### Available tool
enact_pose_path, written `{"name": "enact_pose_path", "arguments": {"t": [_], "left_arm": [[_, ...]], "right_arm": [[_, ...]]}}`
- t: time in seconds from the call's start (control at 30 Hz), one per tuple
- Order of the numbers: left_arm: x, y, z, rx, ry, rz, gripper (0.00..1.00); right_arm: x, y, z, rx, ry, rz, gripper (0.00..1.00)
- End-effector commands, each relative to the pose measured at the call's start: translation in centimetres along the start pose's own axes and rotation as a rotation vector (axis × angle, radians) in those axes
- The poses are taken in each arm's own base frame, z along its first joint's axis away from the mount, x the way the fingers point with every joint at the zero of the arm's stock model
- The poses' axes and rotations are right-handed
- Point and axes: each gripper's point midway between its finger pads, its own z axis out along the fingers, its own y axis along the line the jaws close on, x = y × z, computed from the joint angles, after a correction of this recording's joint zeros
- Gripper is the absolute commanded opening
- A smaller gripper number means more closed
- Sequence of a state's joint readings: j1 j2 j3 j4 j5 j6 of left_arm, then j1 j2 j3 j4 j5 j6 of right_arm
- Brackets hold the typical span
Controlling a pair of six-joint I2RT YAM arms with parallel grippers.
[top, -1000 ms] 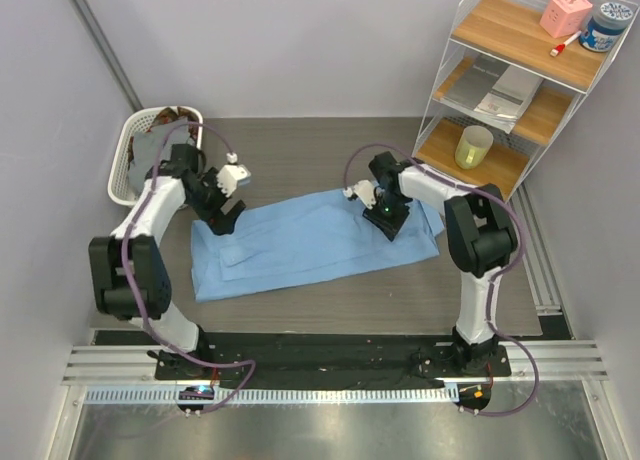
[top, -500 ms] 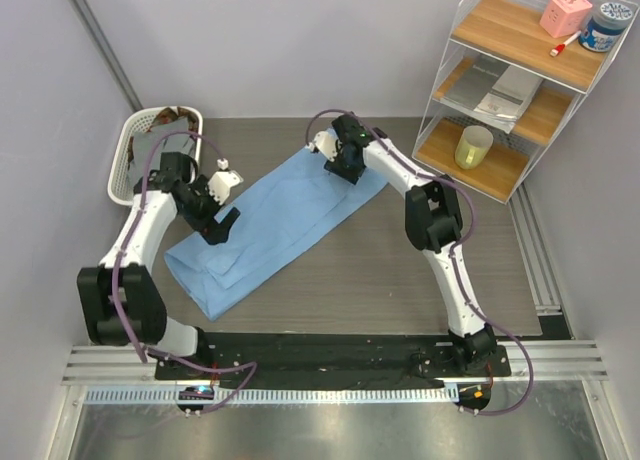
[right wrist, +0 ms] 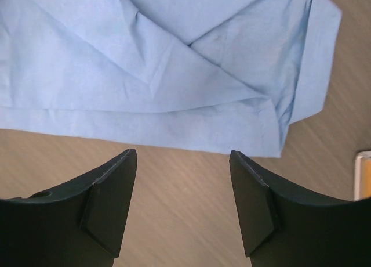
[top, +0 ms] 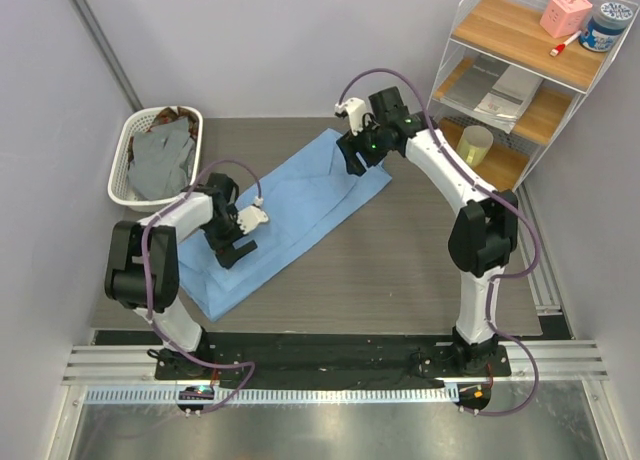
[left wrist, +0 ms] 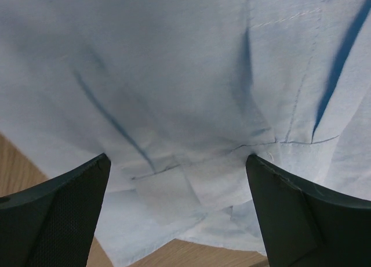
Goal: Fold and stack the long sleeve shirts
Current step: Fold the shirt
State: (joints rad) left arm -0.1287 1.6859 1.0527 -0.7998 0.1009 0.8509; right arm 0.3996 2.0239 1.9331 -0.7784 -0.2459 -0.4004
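The right claw has risen off the far end of the blue shirt, jaws apart and empty. The left claw has shifted over the shirt's near end, spread wide, gripping nothing. The shirt lies slantwise from the desk's near-left towards its far middle. The white basket at the far-left corner holds a grey shirt and a brown shirt.

We see the left arm and right arm, white shells with black joints, bolted at either end of a black base plate. Purple cables loop along each above the plate. Their fingers are matte black wedges.
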Motion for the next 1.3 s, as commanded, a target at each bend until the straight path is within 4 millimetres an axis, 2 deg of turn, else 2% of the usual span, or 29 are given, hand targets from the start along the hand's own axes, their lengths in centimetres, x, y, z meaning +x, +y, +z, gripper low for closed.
{"name": "enact_pose_path", "arguments": {"t": [0.0,0.07,0.1,0.17,0.2,0.27,0.3,0.33,0.4,0.43,0.5,0.53,0.57,0.63,0.67,0.73,0.77,0.8,0.87,0.9,1.03,1.07,1.13,1.17,1.27], "left_arm": [[0.0,-3.5,1.7,0.019,0.09,0.13,1.0],[-0.9,-5.3,2.1,0.03,0.093,0.145,1.0],[-2.1,-7.1,2.3,0.052,0.094,0.191,1.0],[-4.3,-9.4,2.0,0.098,0.061,0.218,1.0],[-6.0,-11.5,1.9,0.114,0.044,0.25,1.0],[-9.7,-13.7,1.4,0.146,-0.024,0.282,1.0],[-11.7,-15.8,1.1,0.168,-0.049,0.29,1.0],[-14.4,-16.4,0.6,0.186,-0.089,0.282,1.0],[-17.0,-18.1,-0.4,0.261,-0.145,0.24,1.0],[-18.6,-18.1,-1.6,0.275,-0.193,0.19,1.0],[-19.6,-17.6,-3.8,0.319,-0.288,0.139,1.0],[-19.8,-17.2,-4.8,0.323,-0.335,0.11,1.0],[-19.7,-16.6,-7.0,0.307,-0.413,0.094,1.0],[-19.6,-14.5,-9.4,0.276,-0.526,0.031,1.0],[-18.7,-13.4,-10.9,0.236,-0.58,0.001,1.0],[-18.5,-12.2,-12.4,0.172,-0.645,-0.015,1.0],[-18.2,-11.2,-12.8,0.139,-0.664,-0.057,1.0],[-17.8,-10.9,-13.5,0.113,-0.691,-0.074,1.0],[-17.2,-9.4,-13.8,0.068,-0.705,-0.155,1.0],[-16.8,-9.2,-13.8,0.061,-0.705,-0.179,1.0],[-15.6,-7.6,-13.7,0.038,-0.736,-0.291,1.0],[-15.4,-7.6,-13.5,0.041,-0.731,-0.301,1.0],[-15.2,-7.7,-13.1,0.045,-0.719,-0.303,1.0],[-15.1,-7.5,-12.9,0.035,-0.71,-0.312,1.0],[-15.1,-6.8,-11.9,0.029,-0.67,-0.353,1.0]], "right_arm": [[2.7,1.1,-1.4,-0.093,0.025,0.195,0.7],[3.6,0.5,-1.9,-0.08,0.034,0.209,0.7],[4.7,-0.1,-2.1,-0.069,0.051,0.225,0.7],[5.8,-1.2,-2.2,-0.034,0.071,0.239,0.7],[6.3,-2.0,-2.2,-0.022,0.077,0.244,0.7],[7.0,-2.9,-1.9,0.001,0.095,0.24,0.7],[7.4,-3.2,-1.1,0.0,0.111,0.232,0.69],[7.5,-3.2,-0.6,-0.003,0.119,0.229,0.68],[7.9,-3.4,0.9,-0.025,0.145,0.244,0.66],[8.0,-3.2,1.3,-0.035,0.158,0.249,0.63],[8.2,-2.9,2.7,-0.051,0.179,0.247,0.62],[8.2,-2.4,3.2,-0.056,0.185,0.23,0.6],[8.1,-2.2,3.7,-0.06,0.188,0.218,0.59],[8.7,-1.9,5.0,-0.062,0.216,0.197,0.52],[8.5,-1.3,5.6,-0.066,0.222,0.174,0.48],[9.7,-1.2,7.2,-0.057,0.268,0.154,0.4],[9.6,-1.1,7.7,-0.053,0.271,0.138,0.33],[10.0,-1.5,8.1,-0.032,0.287,0.135,0.3],[11.1,-1.7,9.3,-0.026,0.32,0.125,0.25],[11.0,-2.3,9.6,-0.005,0.32,0.11,0.24],[10.7,-6.3,12.2,0.137,0.322,0.046,0.21],[9.9,-7.5,13.6,0.161,0.3,0.038,0.21],[8.5,-8.6,14.6,0.18,0.263,0.019,0.2],[7.7,-9.9,15.2,0.229,0.242,0.004,0.2],[5.0,-11.7,15.4,0.286,0.164,-0.039,0.21]]}}
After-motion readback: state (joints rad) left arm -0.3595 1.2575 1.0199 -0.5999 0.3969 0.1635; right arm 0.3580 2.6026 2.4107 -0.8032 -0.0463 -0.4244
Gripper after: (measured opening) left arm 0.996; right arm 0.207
